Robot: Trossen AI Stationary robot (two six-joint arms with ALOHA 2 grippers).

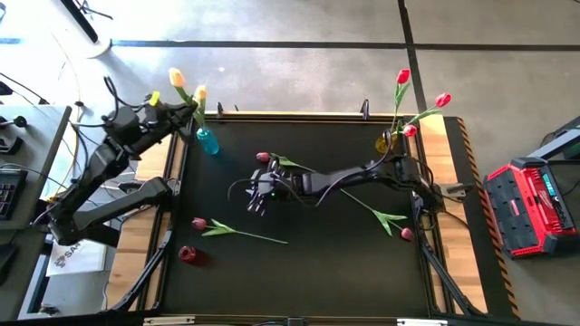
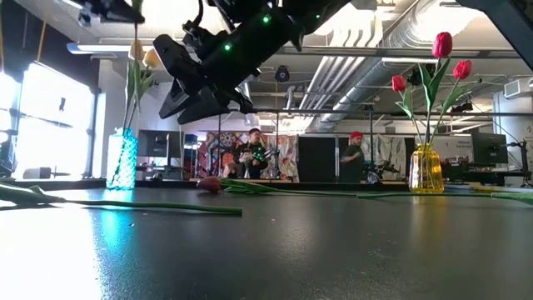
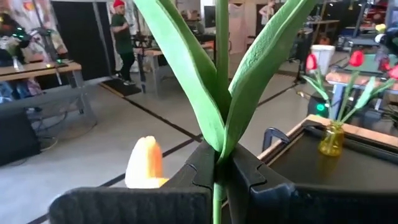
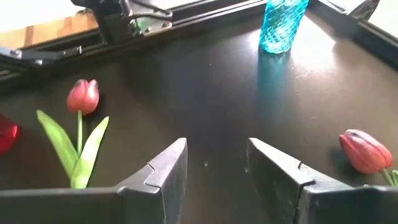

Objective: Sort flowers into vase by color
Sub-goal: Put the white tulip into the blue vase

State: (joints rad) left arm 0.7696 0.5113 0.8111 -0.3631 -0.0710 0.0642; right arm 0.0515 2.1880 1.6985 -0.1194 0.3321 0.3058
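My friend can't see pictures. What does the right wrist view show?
The right hand hangs open over a dark table, holding nothing. One red tulip lies to one side, another tulip to the other, and a blue vase stands farther off.

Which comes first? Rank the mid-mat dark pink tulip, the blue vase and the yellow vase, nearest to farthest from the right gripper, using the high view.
1. Dark pink tulip: mid-mat, just beyond the open right gripper.
2. Blue vase: mat's far left corner.
3. Yellow vase: far right side, clearly farthest.
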